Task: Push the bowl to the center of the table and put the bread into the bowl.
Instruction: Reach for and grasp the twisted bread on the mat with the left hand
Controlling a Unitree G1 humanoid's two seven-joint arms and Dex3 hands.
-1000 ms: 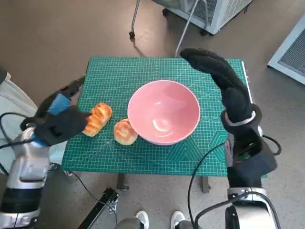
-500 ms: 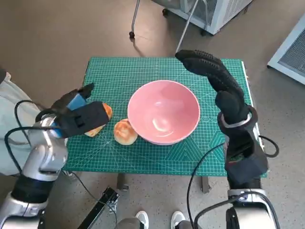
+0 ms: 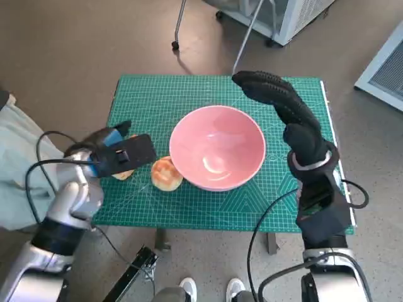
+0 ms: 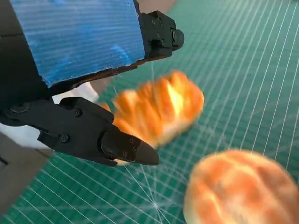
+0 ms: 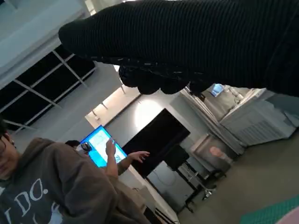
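A pink bowl stands near the middle of the green cutting mat. Just left of it lies a round bun. A long ridged bread lies further left, mostly hidden in the head view under my left hand. That hand hovers over the long bread with its fingers spread and nothing in them. My gloved right hand is raised above the mat's far right part, behind the bowl, fingers extended and holding nothing.
The mat covers the small table, whose near edge lies by my arms. Cables hang beside both forearms. Chair legs and white cabinets stand on the floor beyond. A person shows in the right wrist view.
My left hand has moved right and down over the long bread, covering most of it. My right hand has barely moved. Bowl and bun have not moved.
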